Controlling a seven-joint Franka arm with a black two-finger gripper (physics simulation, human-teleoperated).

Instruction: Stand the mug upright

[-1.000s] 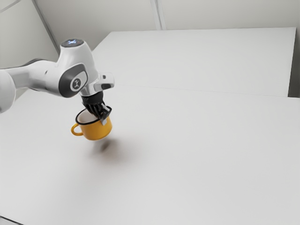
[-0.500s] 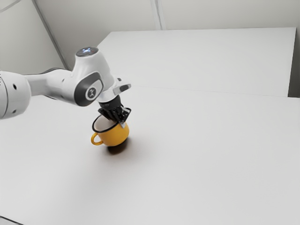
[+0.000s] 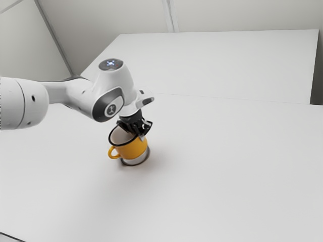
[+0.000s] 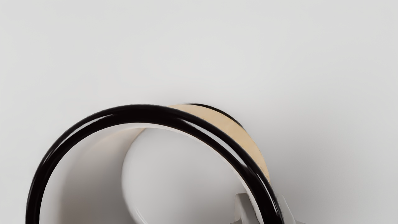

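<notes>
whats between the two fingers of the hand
The wall and black rim of the mug; the wrist view shows one finger inside it, the other outside.

Arm (image 3: 113, 83) bent, pincer (image 3: 140, 135) angled down, fingers (image 4: 244, 208) close together

Place: lab-like room, exact kind unclear
Robot arm (image 3: 115, 83): white, jointed
Table (image 3: 227, 171): white, smooth
Wall (image 3: 242, 15): pale, seamed

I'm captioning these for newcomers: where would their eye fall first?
Probably on the yellow mug, vivid against the pale table, left of center in the exterior view; its black rim looms in the wrist view. Next, the white arm from the exterior view's left, its gripper pinching the mug's wall.
</notes>
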